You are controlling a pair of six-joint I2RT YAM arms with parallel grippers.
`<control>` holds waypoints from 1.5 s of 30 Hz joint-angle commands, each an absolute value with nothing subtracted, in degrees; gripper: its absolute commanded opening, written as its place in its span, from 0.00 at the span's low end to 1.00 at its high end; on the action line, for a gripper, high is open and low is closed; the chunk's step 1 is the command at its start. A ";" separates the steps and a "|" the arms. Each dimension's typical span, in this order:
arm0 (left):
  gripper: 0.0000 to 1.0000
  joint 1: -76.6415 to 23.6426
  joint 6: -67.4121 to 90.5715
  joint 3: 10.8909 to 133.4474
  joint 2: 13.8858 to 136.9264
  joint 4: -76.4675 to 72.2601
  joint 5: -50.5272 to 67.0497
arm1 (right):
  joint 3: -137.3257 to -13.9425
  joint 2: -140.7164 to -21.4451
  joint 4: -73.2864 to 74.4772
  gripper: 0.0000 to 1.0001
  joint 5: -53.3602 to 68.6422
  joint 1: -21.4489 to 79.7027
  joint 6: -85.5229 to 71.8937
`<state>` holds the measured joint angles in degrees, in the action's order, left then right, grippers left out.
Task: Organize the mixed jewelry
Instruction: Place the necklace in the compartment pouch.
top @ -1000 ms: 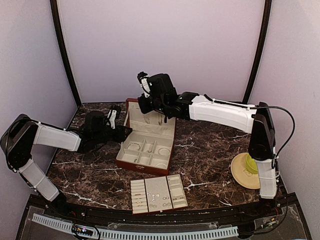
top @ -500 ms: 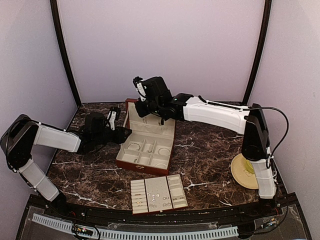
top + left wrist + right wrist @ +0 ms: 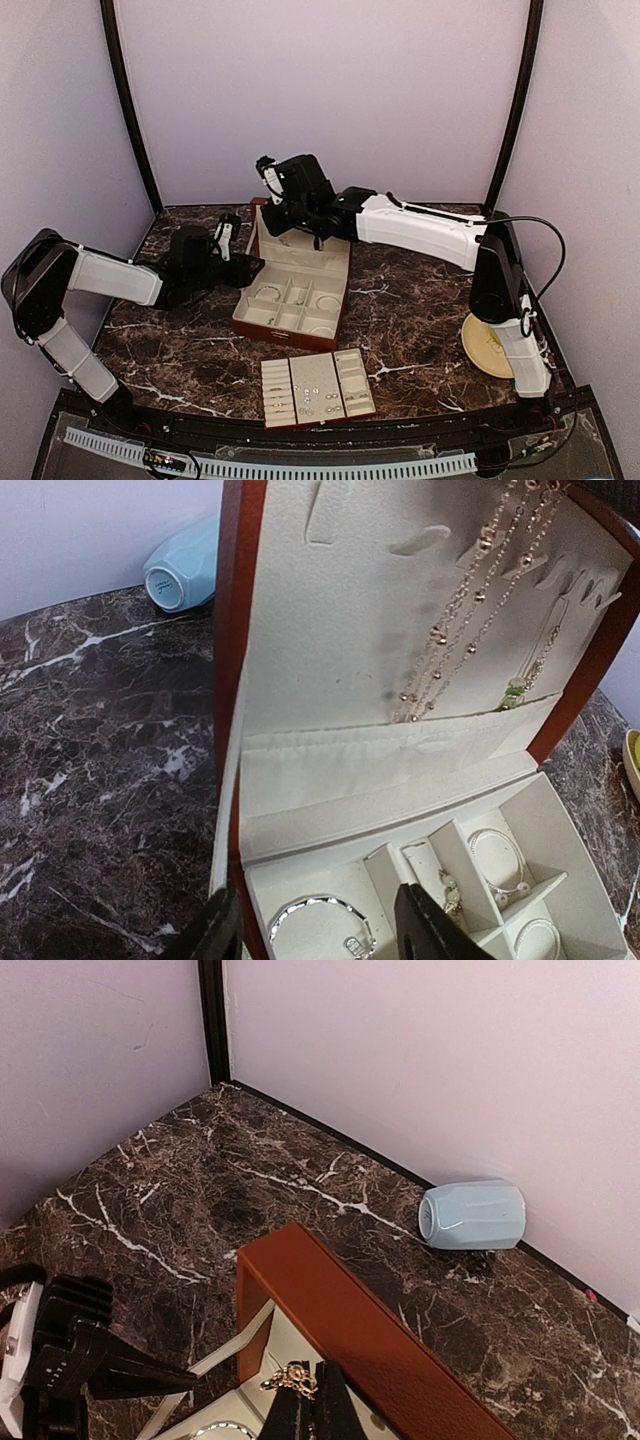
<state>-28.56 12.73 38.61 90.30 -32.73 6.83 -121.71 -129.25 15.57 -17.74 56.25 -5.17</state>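
Observation:
The red-brown box (image 3: 283, 334) stands open on the marble, its cream lid upright. Gold bead necklaces (image 3: 470, 590) hang down the lid's lining. My right gripper (image 3: 310, 1405) is at the lid's (image 3: 390, 1335) top left corner, shut on a gold chain (image 3: 298, 1378). My left gripper (image 3: 320, 930) is open at the box's left end, with one finger outside the wall and the other over a divider. A silver bracelet (image 3: 315, 920) lies below it. The lift-out tray (image 3: 268, 395) with several tiny rings and earrings (image 3: 312, 392) lies near the table's front.
A pale blue cup (image 3: 472, 1216) lies on its side by the back wall behind the lid. A yellow plate (image 3: 485, 348) sits at the right, partly behind the right arm. More bracelets (image 3: 497, 855) fill the box's other compartments.
My right arm has swung left along the lid's top edge with the chain in its grip. The left gripper's jaws have not moved; that arm has stayed in place.

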 commanded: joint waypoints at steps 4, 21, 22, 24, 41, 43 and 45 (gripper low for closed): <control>0.55 -28.39 13.09 37.40 90.17 -33.11 5.13 | -125.19 -131.59 15.92 0.00 -17.05 56.49 -4.84; 0.55 -28.39 13.03 37.16 90.63 -33.49 4.82 | -128.37 -134.07 17.73 0.00 -20.57 56.51 -5.66; 0.55 -28.39 13.02 37.17 90.71 -33.49 4.79 | -128.52 -134.14 17.77 0.00 -20.75 56.51 -5.75; 0.56 -28.39 13.12 37.11 90.97 -33.42 4.83 | -128.86 -134.28 18.13 0.00 -21.19 56.51 -6.07; 0.64 -28.22 16.10 31.16 83.80 -38.48 2.98 | -128.99 -133.97 18.82 0.00 -22.00 56.25 -7.27; 0.64 -28.15 15.59 31.46 83.00 -38.15 3.92 | -129.04 -133.90 18.74 0.00 -21.57 56.25 -7.66; 0.63 -28.13 15.33 31.13 81.82 -38.53 5.19 | -129.10 -133.86 18.70 0.00 -21.30 56.12 -7.97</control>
